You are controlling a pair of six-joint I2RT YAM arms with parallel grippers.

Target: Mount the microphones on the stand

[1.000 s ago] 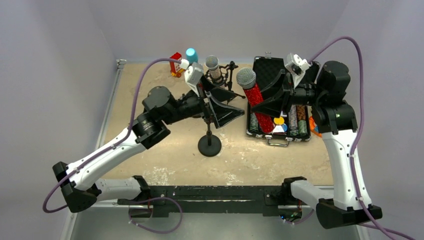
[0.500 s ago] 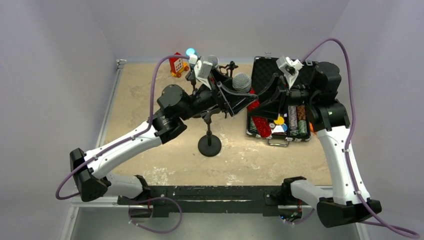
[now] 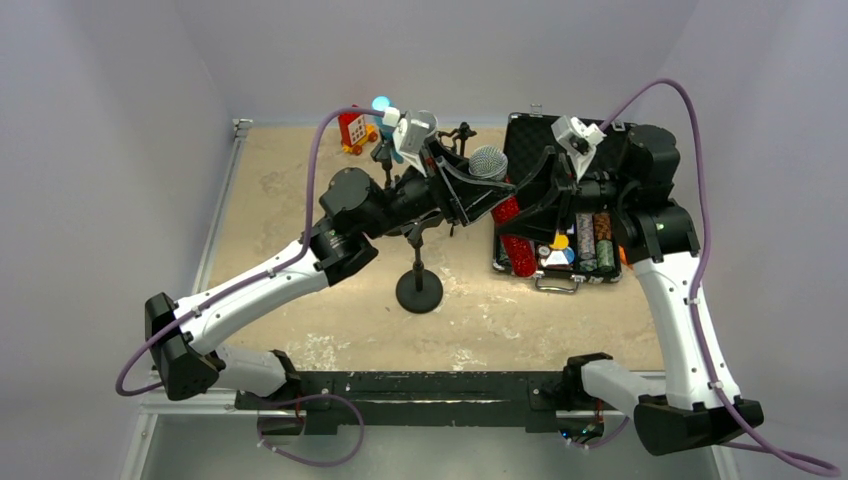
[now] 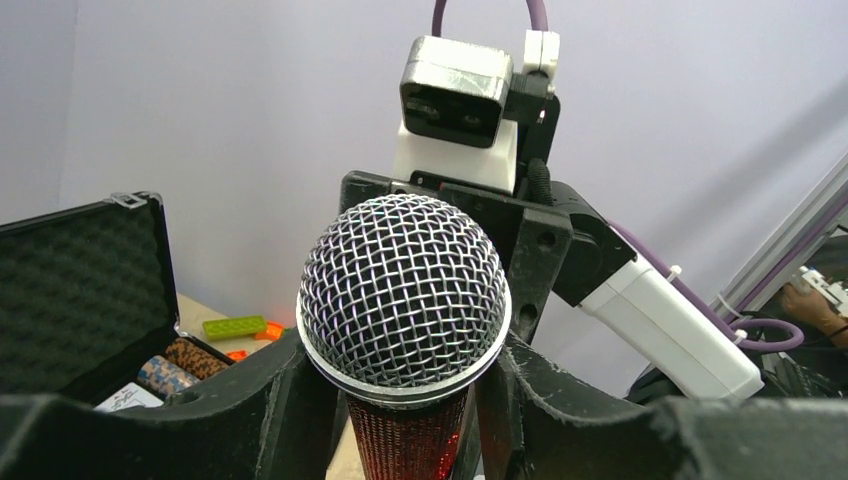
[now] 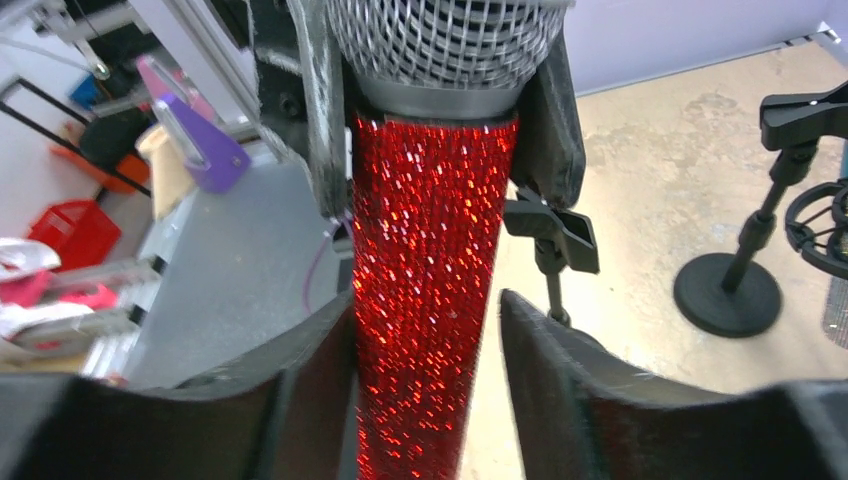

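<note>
The red-glitter microphone hangs head-up between both arms, above the case's left side. My left gripper is shut on its neck, right under the grey mesh head. My right gripper stands open around the body lower down; one finger touches it and a gap shows on the other side. The stand stands left of them with an empty clip. The silver microphone and the blue microphone sit at the stand's far side, partly hidden by my left wrist.
An open black case with poker chips lies at the right, under the right arm. A red toy stands at the back edge. Another stand clip and a ring mount stick out near the pole.
My left arm swung right and its gripper closed on the red microphone's neck. My right gripper, which was holding the body, has loosened. The microphone stayed in about the same place.
</note>
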